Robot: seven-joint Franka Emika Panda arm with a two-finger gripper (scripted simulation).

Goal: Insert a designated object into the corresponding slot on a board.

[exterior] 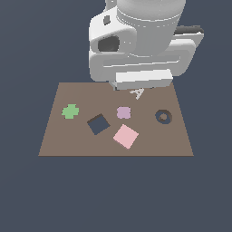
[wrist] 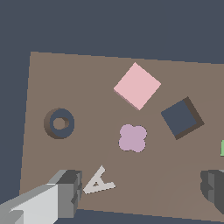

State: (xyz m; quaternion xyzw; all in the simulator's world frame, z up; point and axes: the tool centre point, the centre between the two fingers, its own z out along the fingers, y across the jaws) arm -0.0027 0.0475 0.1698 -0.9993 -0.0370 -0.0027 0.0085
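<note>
On the brown board, the pink tile lay loose just right of the empty diamond slot, so pickup and insertion remained, while the gripper hovered above, jaws wide apart, holding nothing.

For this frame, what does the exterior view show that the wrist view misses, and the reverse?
Only the exterior view shows the white robot arm above the board's far edge and the whole green cross-shaped piece.

Only the wrist view shows the end effector's grey fingers spread apart over bare board, holding nothing.

Both show the flat brown board, light pink square tile, dark square slot, mauve lobed piece, dark ring and white letter A.
</note>
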